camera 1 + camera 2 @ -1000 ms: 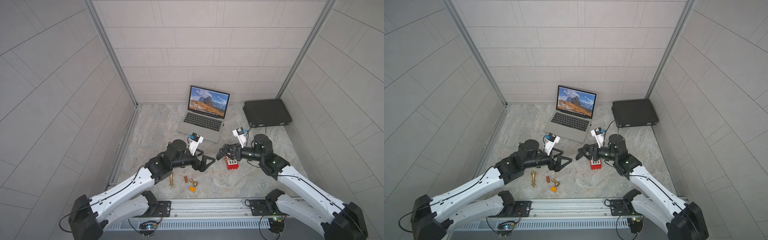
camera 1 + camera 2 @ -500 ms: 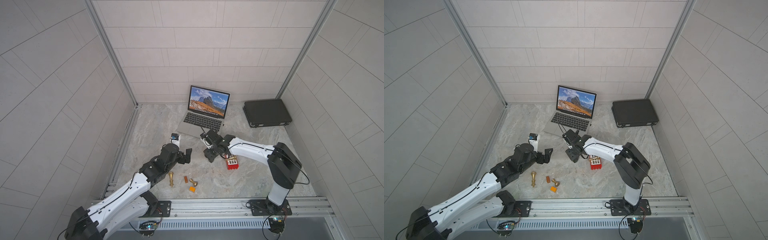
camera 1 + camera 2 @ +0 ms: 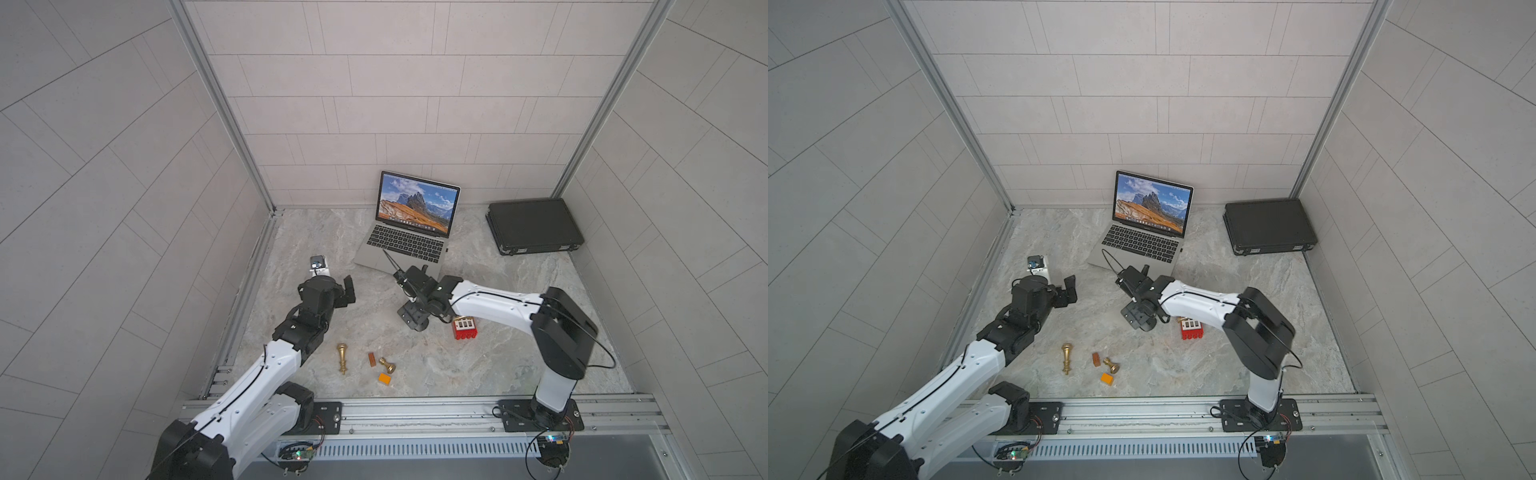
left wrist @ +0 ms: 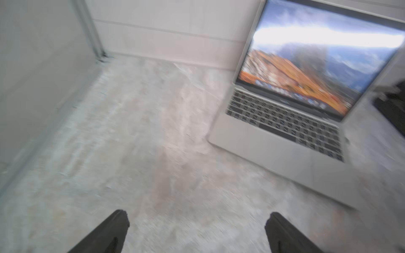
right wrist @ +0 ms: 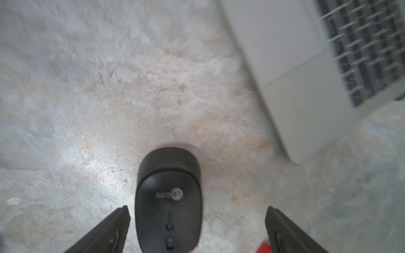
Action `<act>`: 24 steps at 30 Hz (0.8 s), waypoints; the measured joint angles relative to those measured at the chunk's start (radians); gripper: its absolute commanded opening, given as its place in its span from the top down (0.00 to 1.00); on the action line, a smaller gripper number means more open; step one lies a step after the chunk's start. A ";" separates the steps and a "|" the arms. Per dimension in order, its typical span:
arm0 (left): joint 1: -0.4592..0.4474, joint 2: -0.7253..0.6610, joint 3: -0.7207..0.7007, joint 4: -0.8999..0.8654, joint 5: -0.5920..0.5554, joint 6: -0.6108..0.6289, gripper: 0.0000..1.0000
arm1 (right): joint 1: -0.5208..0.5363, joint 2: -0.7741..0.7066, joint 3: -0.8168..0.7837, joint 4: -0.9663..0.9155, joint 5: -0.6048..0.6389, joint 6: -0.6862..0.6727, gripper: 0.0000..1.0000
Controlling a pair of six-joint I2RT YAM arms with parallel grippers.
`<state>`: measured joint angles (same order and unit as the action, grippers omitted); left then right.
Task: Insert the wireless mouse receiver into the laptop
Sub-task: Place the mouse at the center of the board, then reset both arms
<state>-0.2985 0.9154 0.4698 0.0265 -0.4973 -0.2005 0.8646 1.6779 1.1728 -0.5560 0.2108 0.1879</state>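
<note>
txt: none legible | mouse (image 5: 168, 197) mark: blurred | laptop (image 3: 409, 243) bezel txt: too small

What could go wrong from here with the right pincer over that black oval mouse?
The open right pincer frames the black oval mouse in a blurred view; closing might shove or clamp it. No tiny USB receiver shows there, so a grasp could miss. The forearm hangs near the red plastic brick and might knock it.

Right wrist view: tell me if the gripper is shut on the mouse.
No, the right gripper stands wide open around the mouse.
</note>
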 measured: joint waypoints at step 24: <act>0.291 0.588 -0.038 0.705 0.319 0.183 0.00 | -0.862 -0.427 -0.869 1.086 0.043 0.006 0.00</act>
<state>-0.0074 1.5032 0.4316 0.7311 -0.1783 -0.0174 0.0025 1.2507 0.3042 0.5304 0.2535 0.1936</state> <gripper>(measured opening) 0.999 0.999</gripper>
